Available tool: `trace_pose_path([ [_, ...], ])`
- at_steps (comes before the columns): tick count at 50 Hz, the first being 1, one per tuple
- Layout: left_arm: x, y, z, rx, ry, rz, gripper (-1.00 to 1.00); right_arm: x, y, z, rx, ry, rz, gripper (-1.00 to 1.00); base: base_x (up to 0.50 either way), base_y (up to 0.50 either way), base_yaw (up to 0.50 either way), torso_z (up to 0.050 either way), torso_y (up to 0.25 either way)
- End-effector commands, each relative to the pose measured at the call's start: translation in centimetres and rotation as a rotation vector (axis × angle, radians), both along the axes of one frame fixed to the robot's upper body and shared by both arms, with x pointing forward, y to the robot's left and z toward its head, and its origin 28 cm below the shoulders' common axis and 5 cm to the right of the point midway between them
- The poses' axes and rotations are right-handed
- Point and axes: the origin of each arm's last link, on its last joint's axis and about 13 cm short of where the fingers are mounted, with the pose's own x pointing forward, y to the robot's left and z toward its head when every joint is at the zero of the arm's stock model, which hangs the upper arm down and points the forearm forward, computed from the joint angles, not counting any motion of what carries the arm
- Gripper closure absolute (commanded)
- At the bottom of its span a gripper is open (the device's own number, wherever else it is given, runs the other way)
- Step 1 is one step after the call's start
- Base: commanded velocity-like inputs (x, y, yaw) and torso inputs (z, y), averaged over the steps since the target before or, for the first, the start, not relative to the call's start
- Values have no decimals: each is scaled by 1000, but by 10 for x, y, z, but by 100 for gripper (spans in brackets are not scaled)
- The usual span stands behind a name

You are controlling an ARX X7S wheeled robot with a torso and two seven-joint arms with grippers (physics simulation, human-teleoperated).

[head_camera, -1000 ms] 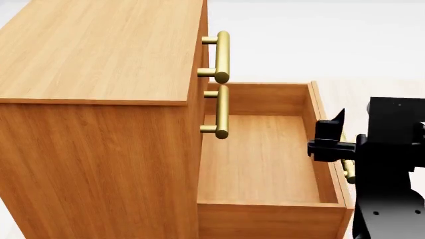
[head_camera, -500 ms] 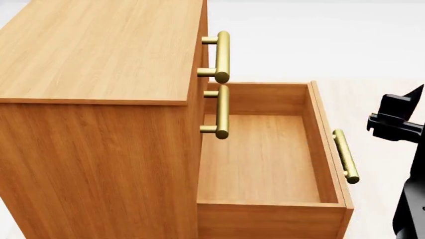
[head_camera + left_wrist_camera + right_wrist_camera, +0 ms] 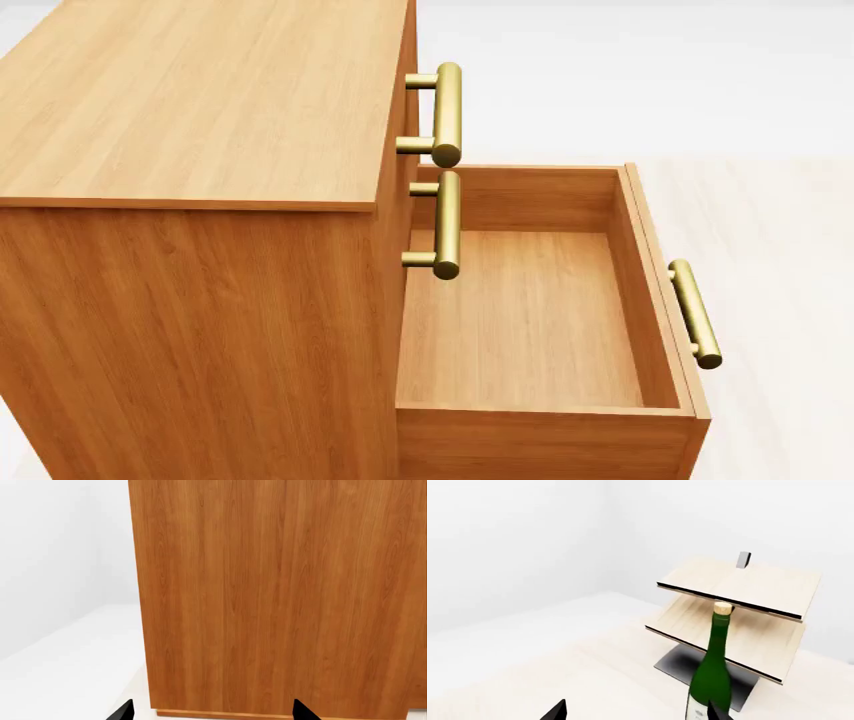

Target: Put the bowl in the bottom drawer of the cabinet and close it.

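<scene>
Pale floor, white walls. Cabinet (image 3: 200, 200): bottom drawer (image 3: 534, 320) pulled out, empty. Right gripper (image 3: 635, 711), released, gone from head view, now faces rack (image 3: 740, 610) and bottle (image 3: 712, 670). Left gripper (image 3: 212, 711) spread, empty. Bowl unseen: fetch next.

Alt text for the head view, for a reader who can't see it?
The cabinet stands with its bottom drawer pulled fully open and empty. The two drawers above are shut, brass handles showing. No bowl, arm or gripper in view.

Bottom drawer (image 3: 534, 330) open, right of cabinet (image 3: 200, 200).
</scene>
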Motion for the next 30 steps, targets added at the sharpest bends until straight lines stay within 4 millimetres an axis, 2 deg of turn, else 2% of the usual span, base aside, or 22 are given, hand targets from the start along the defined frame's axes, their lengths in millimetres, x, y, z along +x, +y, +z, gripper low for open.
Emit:
trace_pose_path([
  [1, -1, -1, 1, -2, -1, -1, -100, 0, -12, -7, 37, 18, -130, -100, 0, 0, 0, 0, 0],
  [20, -1, -1, 1, -1, -1, -1, -100, 4, -38, -20, 88, 44, -264, -100, 0, 0, 0, 0, 0],
  [23, 0, 0, 1, -2, -1, -1, -100, 9, -47, -21, 86, 51, -286, -100, 0, 0, 0, 0, 0],
  [27, 0, 0, 1, -2, 0, -1, -100, 8, -51, -25, 104, 67, -321, -100, 0, 0, 0, 0, 0],
  [30, 0, 0, 2, -2, 0, -1, -100, 7, -48, -30, 177, 141, -292, -100, 0, 0, 0, 0, 0],
])
